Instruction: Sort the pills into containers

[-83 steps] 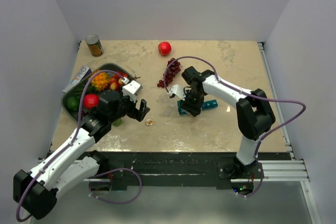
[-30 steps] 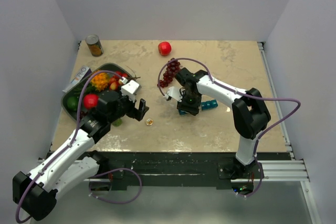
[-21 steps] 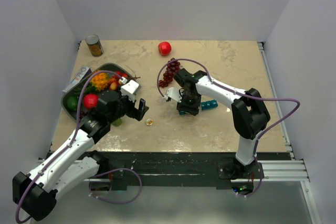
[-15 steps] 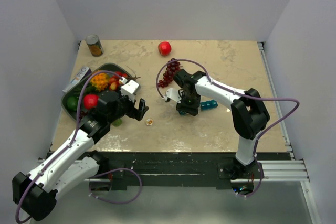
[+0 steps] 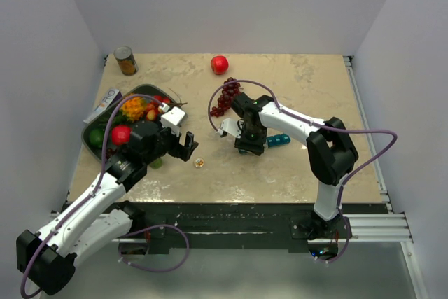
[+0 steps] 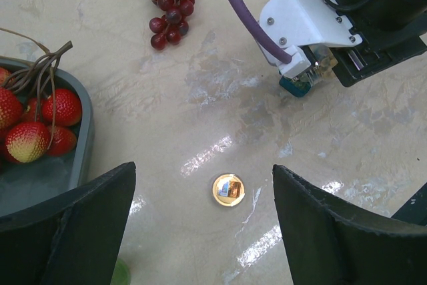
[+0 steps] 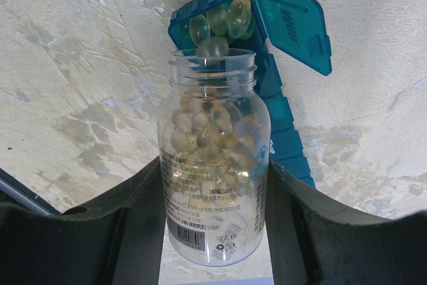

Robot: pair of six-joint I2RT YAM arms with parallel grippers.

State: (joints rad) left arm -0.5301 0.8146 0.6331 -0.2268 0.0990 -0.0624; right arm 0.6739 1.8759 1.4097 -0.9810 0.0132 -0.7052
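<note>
My right gripper (image 7: 212, 231) is shut on a clear pill bottle (image 7: 213, 165), uncapped and tipped mouth-down over the teal-blue pill organiser (image 7: 283, 131). The end compartment's lid (image 7: 293, 25) stands open, and several yellowish softgel pills (image 7: 217, 21) lie in that compartment and at the bottle's mouth. In the top view the right gripper (image 5: 249, 139) covers the organiser's left end, and its right end (image 5: 278, 140) shows. My left gripper (image 6: 200, 231) is open and empty above a small gold bottle cap (image 6: 228, 190) on the table, also seen in the top view (image 5: 199, 163).
A dark tray (image 5: 105, 125) of fruit sits at the left by my left arm. Grapes (image 5: 225, 97), a red apple (image 5: 220, 64), a tin can (image 5: 125, 60) and a small box (image 5: 103, 101) lie farther back. A green thing (image 5: 155, 163) is under my left wrist.
My right gripper has turned slightly above the organiser with the bottle tipped over it. My left arm has not moved.
</note>
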